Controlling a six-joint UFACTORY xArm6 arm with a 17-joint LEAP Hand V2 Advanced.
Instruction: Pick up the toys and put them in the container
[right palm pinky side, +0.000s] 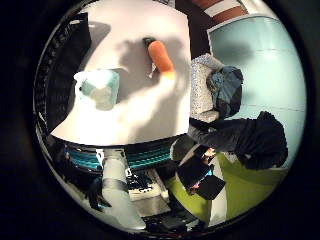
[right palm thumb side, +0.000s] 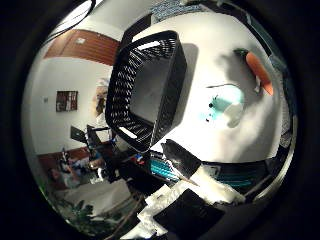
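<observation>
1. Thumb-side palm view shows a black mesh basket (right palm thumb side: 150, 85) standing empty on the white table (right palm thumb side: 210, 45), with 2 toys beside it: a pale teal plush toy (right palm thumb side: 225, 107) near the basket wall and an orange carrot toy (right palm thumb side: 260, 72) further out, apart from the plush.
2. Neither toy is held; the hand (right palm thumb side: 185, 200) hangs well above the table, and only white and black parts of it show at the view's edge, so I cannot tell how its fingers are set.
3. The plush looks soft, light and squashy; wrapping the fingers around its rounded body seems the safest hold.
4. The carrot looks smooth and slim, possibly prone to rolling; gripping across its middle seems best.
5. No readable writing or labels show on either toy or the basket.
</observation>
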